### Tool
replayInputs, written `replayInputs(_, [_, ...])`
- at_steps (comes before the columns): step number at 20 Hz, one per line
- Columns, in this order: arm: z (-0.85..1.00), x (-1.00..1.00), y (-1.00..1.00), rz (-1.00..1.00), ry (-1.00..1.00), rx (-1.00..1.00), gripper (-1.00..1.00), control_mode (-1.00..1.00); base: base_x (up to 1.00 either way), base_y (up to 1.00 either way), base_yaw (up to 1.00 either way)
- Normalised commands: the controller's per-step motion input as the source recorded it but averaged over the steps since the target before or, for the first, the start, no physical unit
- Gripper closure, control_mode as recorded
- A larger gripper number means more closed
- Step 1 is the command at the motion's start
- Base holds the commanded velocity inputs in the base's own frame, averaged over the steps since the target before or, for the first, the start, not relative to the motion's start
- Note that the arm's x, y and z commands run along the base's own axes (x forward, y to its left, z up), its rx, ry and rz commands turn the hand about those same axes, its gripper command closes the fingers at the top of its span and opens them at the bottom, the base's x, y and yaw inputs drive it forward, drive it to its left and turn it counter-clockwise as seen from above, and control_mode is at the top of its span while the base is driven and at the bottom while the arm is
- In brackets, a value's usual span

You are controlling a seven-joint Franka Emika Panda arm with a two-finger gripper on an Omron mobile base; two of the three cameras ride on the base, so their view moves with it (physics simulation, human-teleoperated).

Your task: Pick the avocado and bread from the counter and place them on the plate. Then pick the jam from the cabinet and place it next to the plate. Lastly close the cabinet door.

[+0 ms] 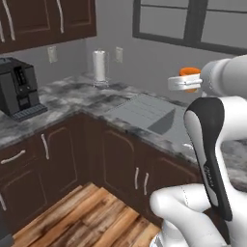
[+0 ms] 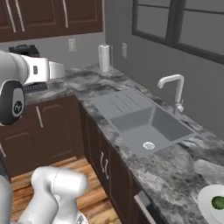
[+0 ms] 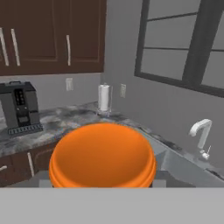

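Observation:
My gripper (image 1: 185, 82) is shut on the jam (image 1: 189, 72), an orange-red rounded item held high over the sink side of the counter (image 1: 72, 94). In the hand view the jam (image 3: 103, 155) bulges large at the bottom and hides the fingertips. The white plate (image 2: 209, 209) lies on the counter at the far lower right of the right base view. The dark-green avocado (image 2: 218, 202) rests on it. The bread is out of view. Dark brown wall cabinets (image 3: 52, 35) with silver bar handles hang at upper left. The doors I see on them stand shut.
A sunken grey sink (image 2: 144, 122) with a curved faucet (image 2: 175, 87) sits under the window. A black coffee machine (image 1: 19, 87) and a paper towel roll (image 1: 100, 67) stand on the left run of counter. Lower cupboards line the wooden floor.

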Motion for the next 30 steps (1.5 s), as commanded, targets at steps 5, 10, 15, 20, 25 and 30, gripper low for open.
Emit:
replayInputs(5, [0.0,0.0,0.0,0.0,0.0,0.0,1.0,1.0,-0.66,-0.7,-0.45])
replayInputs(10, [0.0,0.0,0.0,0.0,0.0,0.0,1.0,1.0,-0.59,-0.82,-0.45])
replayInputs(15, [0.0,0.0,0.0,0.0,0.0,0.0,1.0,1.0,-0.15,-0.75,-0.31])
replayInputs(20, [0.0,0.0,0.0,0.0,0.0,0.0,1.0,1.0,0.0,-0.4,-0.1])
replayInputs(25, [0.0,0.0,0.0,0.0,0.0,0.0,1.0,1.0,0.17,-0.04,-0.07])
replayInputs(30, [0.0,0.0,0.0,0.0,0.0,0.0,1.0,1.0,0.03,0.2,-0.15])
